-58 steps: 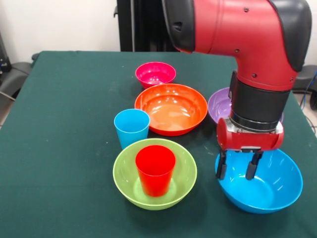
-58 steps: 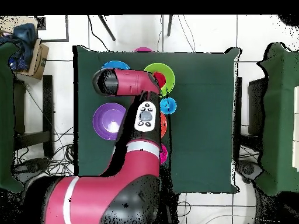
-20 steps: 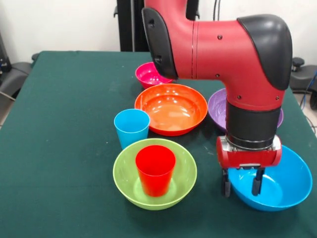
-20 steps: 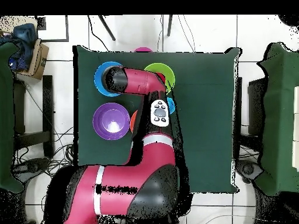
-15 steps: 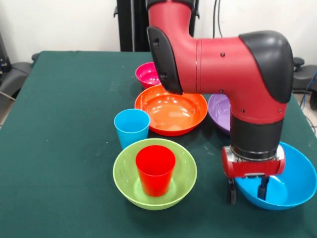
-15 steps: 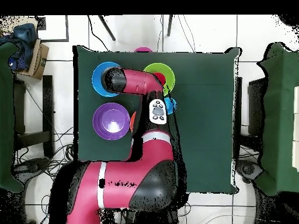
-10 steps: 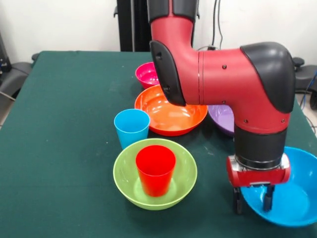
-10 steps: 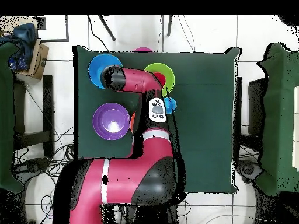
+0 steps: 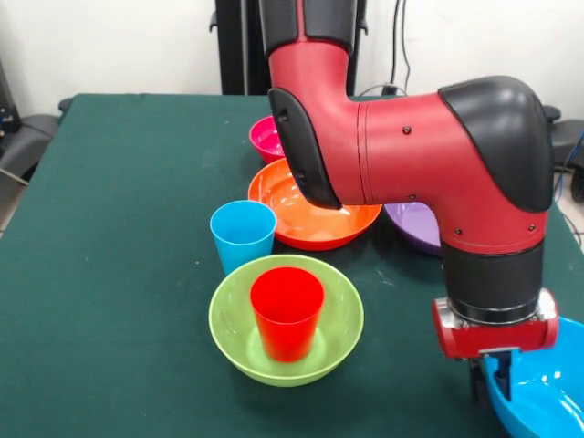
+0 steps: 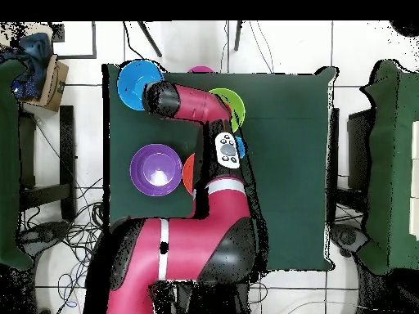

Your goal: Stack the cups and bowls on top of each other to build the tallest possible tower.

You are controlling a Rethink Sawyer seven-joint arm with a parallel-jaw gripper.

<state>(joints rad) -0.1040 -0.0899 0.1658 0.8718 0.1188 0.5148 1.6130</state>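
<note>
My gripper (image 9: 488,381) is low at the front right, with one dark finger outside the rim of the blue bowl (image 9: 540,394). It is shut on that rim, and the bowl is tilted. From overhead the blue bowl (image 10: 131,82) sits at a table corner and the arm hides the gripper. The red cup (image 9: 286,310) stands upright in the lime green bowl (image 9: 233,319). The light blue cup (image 9: 243,234) stands beside it. The orange bowl (image 9: 283,196), purple bowl (image 9: 415,224) and small pink-red bowl (image 9: 265,137) are partly hidden by the arm. No yellow cups show.
The red arm (image 9: 411,155) crosses above the orange and purple bowls. The green table's edge (image 10: 108,123) runs close to the blue bowl. Chairs and a box (image 10: 51,82) stand around the table.
The gripper has moved toward the front right corner, and the blue bowl has gone with it. The other bowls and cups have stayed put.
</note>
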